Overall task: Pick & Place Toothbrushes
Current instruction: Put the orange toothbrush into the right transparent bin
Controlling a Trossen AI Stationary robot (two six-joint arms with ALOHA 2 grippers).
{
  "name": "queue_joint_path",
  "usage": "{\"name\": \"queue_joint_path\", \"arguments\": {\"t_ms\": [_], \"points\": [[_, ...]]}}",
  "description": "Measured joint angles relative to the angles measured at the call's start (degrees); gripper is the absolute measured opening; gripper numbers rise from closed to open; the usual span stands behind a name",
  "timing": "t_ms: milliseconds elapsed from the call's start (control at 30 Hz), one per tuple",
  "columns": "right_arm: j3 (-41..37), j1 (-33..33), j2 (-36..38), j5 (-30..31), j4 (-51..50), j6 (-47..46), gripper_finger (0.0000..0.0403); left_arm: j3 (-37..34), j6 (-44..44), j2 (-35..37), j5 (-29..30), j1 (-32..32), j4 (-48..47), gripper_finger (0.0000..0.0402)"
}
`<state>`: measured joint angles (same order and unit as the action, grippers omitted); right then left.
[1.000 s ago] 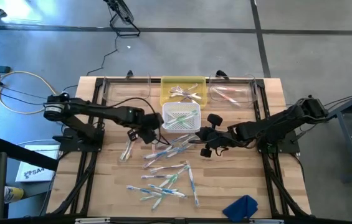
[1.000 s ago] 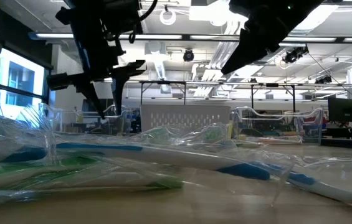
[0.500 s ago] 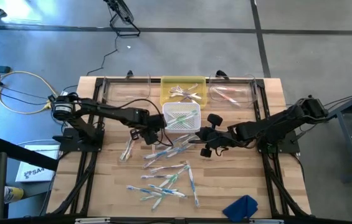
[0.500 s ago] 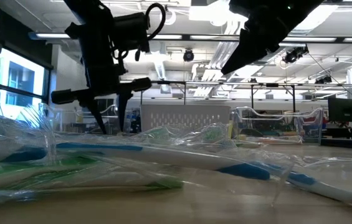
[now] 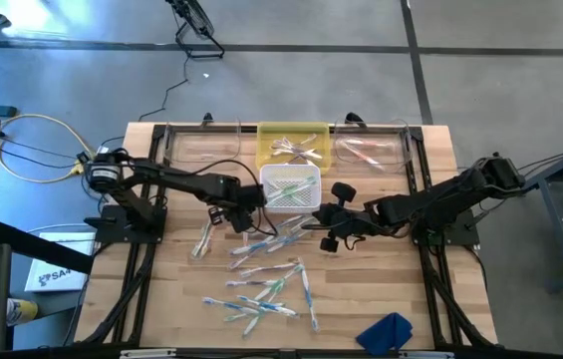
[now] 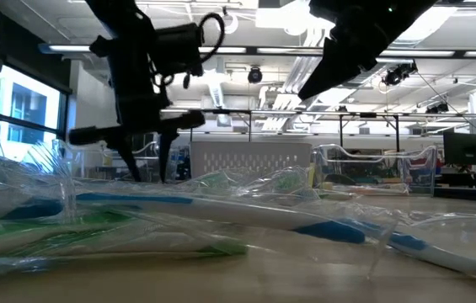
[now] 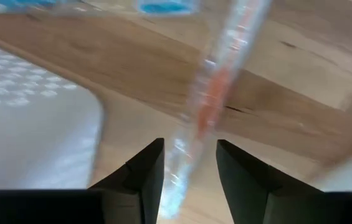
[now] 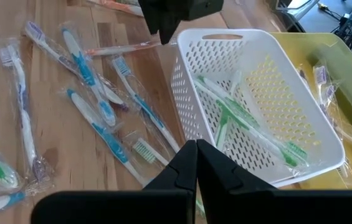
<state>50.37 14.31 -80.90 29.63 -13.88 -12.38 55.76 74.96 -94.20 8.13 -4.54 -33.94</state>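
Note:
Several wrapped toothbrushes (image 5: 266, 269) lie scattered on the wooden table (image 5: 411, 289), near the middle and front. One with an orange accent (image 7: 205, 102) lies flat beside the white basket (image 5: 289, 187). My left gripper (image 7: 190, 168) points down over it, open, one finger on each side of it; whether they touch it does not show. In the right wrist view the same gripper (image 8: 176, 15) stands above that toothbrush (image 8: 116, 48). My right gripper (image 8: 195, 155) hovers shut and empty by the basket's near corner. Green toothbrushes (image 8: 238, 118) lie in the basket.
Behind the white basket stands a yellow bin (image 5: 294, 145) holding toothbrushes, flanked by a clear bin on the left (image 5: 201, 145) and one on the right (image 5: 371, 150). A blue cloth (image 5: 386, 331) lies at the front right edge.
My left gripper has come down toward the table and a little toward the white basket, rolling at the wrist as it sank. It now stands low over the orange-accented toothbrush. The toothbrushes have not moved.

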Motion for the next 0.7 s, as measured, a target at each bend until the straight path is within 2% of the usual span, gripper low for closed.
{"name": "queue_joint_path", "arguments": {"t_ms": [267, 500, 700], "points": [[0.0, 0.0, 0.0, -0.2, 0.8, 0.0, 0.0002, 0.3, -0.2, -5.0, 0.6, 0.0, 0.0, 0.0141], [0.0, 0.0, 0.0, -0.2, 0.6, 0.2, 0.0002, 0.5, -1.8, -4.7, 0.6, 0.0, 0.0, 0.0139], [0.0, 0.0, 0.0, -0.2, 0.6, 0.6, 0.0002, 2.1, -1.7, -4.9, 0.5, 0.0, -2.2, 0.0097]]}}
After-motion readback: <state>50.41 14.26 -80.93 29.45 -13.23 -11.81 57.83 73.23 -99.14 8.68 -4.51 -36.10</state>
